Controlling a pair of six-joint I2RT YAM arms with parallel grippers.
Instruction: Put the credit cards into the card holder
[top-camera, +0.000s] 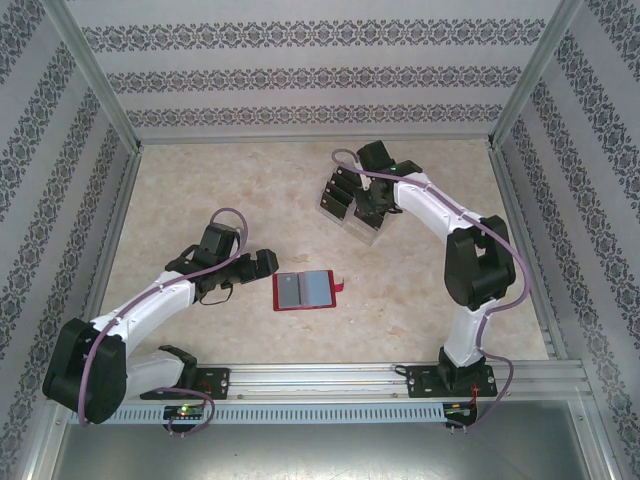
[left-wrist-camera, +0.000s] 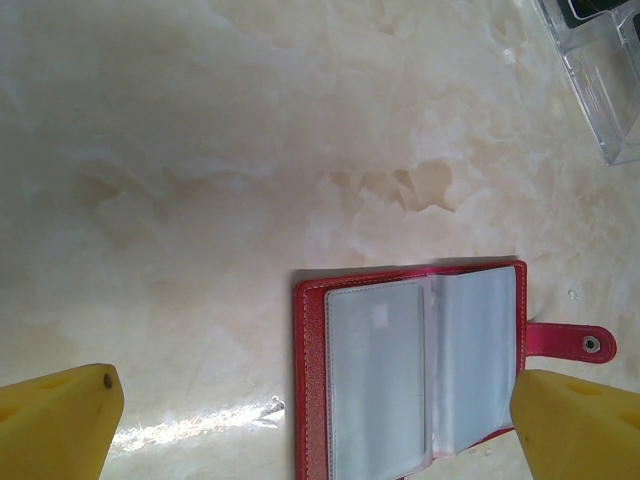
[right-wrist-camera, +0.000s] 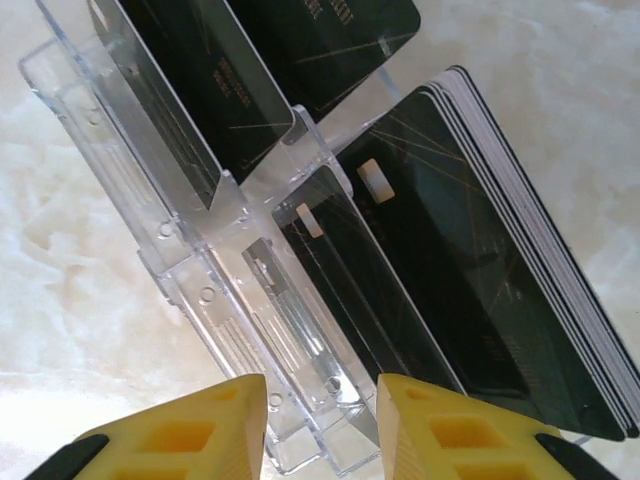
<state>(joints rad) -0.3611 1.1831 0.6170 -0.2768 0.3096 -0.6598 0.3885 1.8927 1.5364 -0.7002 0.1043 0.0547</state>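
Note:
The card holder (top-camera: 305, 290) lies open on the table, a red wallet with grey-blue sleeves (left-wrist-camera: 400, 370) and a snap tab (left-wrist-camera: 585, 343) on its right edge. My left gripper (top-camera: 265, 262) hovers just left of it, open wide; its yellow fingertips (left-wrist-camera: 60, 420) straddle the wallet's near part without touching it (left-wrist-camera: 320, 425). The credit cards (right-wrist-camera: 480, 280), thin and black with faint pale lines, stand in a clear slotted stand (right-wrist-camera: 220, 290). My right gripper (top-camera: 365, 215) is at that stand, open by a narrow gap (right-wrist-camera: 322, 420). The stand's near clear end lies in that gap.
The clear stand (top-camera: 345, 205) sits at the back centre of the marble-look table, and a corner of it appears in the left wrist view (left-wrist-camera: 600, 90). Patterned walls and metal posts (top-camera: 110, 110) enclose the table on three sides.

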